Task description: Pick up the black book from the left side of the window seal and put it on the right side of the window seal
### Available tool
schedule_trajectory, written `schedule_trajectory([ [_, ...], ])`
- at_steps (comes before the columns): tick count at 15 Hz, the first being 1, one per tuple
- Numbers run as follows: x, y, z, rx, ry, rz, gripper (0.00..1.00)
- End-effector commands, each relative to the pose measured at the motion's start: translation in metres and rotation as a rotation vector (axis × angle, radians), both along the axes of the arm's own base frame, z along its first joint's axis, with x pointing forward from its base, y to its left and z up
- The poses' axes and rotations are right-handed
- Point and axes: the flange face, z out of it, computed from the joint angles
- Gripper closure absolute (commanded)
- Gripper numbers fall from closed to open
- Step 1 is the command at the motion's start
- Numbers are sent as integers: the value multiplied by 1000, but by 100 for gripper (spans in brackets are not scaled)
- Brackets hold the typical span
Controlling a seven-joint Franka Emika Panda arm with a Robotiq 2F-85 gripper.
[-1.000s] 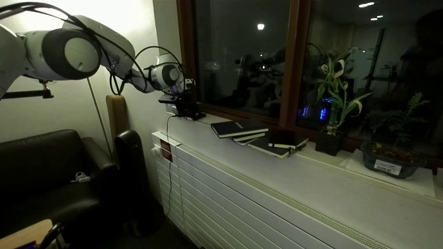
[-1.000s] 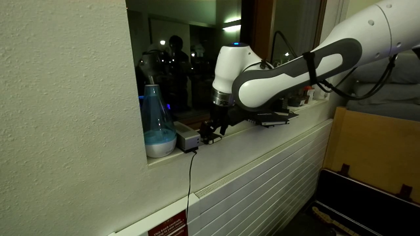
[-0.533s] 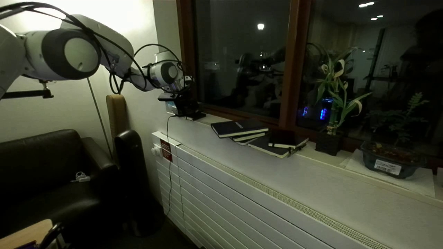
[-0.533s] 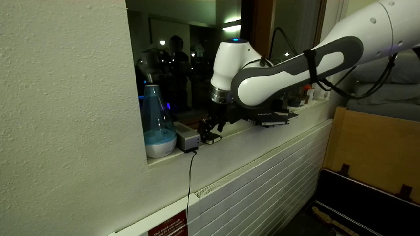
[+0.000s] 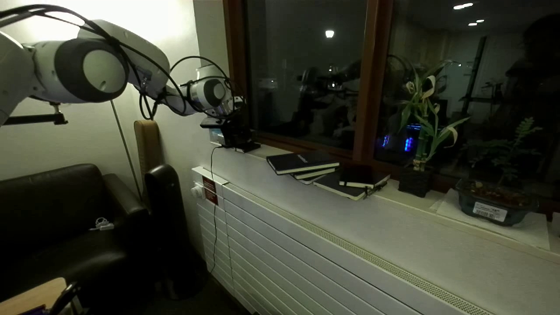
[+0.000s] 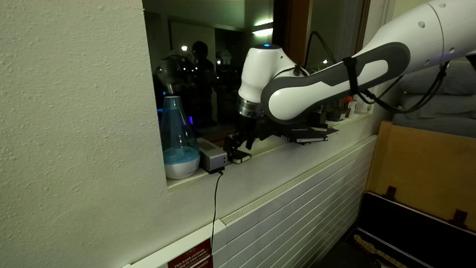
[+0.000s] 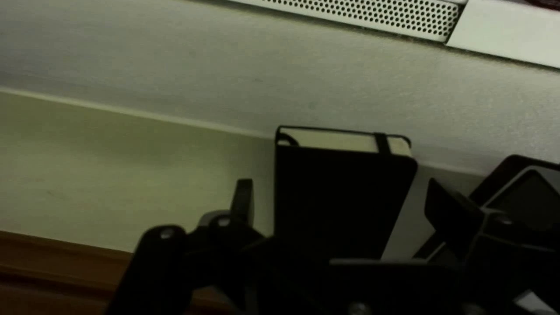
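The small black book (image 7: 337, 197) lies flat on the window seal (image 7: 131, 162), its pale page edge and elastic band toward the top of the wrist view. My gripper (image 7: 339, 194) is open, one finger on each side of the book with a gap to both edges. In an exterior view the gripper (image 6: 240, 148) is low over the book (image 6: 241, 158), beside the grey box. In an exterior view the gripper (image 5: 238, 136) hides most of the book (image 5: 248, 148) at the far end of the window seal (image 5: 415, 223).
A grey box (image 6: 212, 154) with a cable and a blue humidifier (image 6: 180, 149) stand beside the book. Two piles of dark books (image 5: 302, 162) lie farther along the ledge. Beyond them stand a bamboo pot (image 5: 414, 181) and a planter (image 5: 496, 203). The window frame (image 5: 367, 87) runs behind.
The gripper has risen slightly and shifted a little toward the grey box, showing more of the book. In the last half second the arm is almost still. The book has not moved.
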Motion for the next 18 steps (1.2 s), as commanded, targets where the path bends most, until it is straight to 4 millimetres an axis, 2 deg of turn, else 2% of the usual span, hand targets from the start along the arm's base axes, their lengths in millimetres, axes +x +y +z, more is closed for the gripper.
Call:
schedule_trajectory([
  [1, 6, 3, -3, -2, -11, -1, 0],
  [9, 11, 4, -20, 0, 13, -25, 0],
  [13, 14, 3, -17, 17, 21, -38, 0],
  [14, 15, 2, -17, 18, 20, -43, 25],
  [15, 15, 2, -16, 18, 20, -46, 26],
  [18, 16, 4, -14, 30, 14, -55, 47],
])
